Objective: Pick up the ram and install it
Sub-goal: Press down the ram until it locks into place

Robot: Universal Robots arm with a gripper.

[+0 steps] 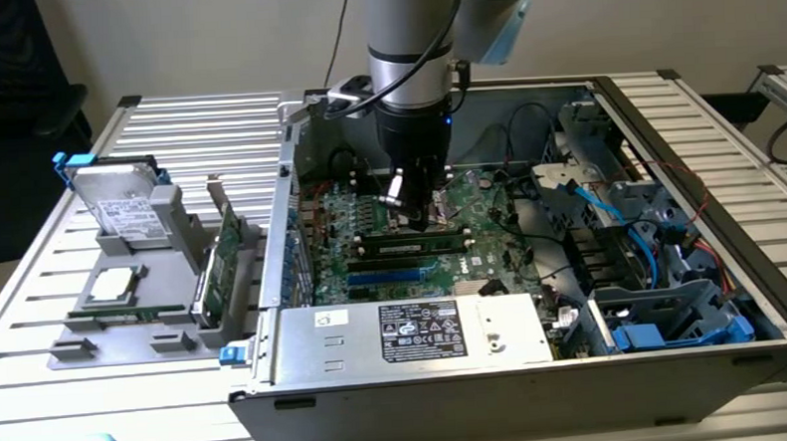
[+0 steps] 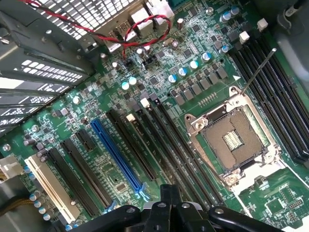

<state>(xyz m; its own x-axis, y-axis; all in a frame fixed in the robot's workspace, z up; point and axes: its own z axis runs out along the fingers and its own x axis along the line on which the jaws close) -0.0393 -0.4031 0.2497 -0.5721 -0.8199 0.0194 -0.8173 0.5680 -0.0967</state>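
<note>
The ram, a narrow green stick with black chips, stands on edge in a black memory slot on the motherboard inside the open computer case. My gripper points down just above the ram's top edge, a little behind its middle. I cannot tell whether it touches the ram. In the wrist view the gripper is shut with nothing between its black fingers. It hangs over the row of long black memory slots next to the open processor socket.
The case's metal walls and power supply ring the board. Blue and black cables and drive cages lie at the exterior view's right. Outside, a grey fixture holds a hard drive, an upright green expansion card and a flat green strip.
</note>
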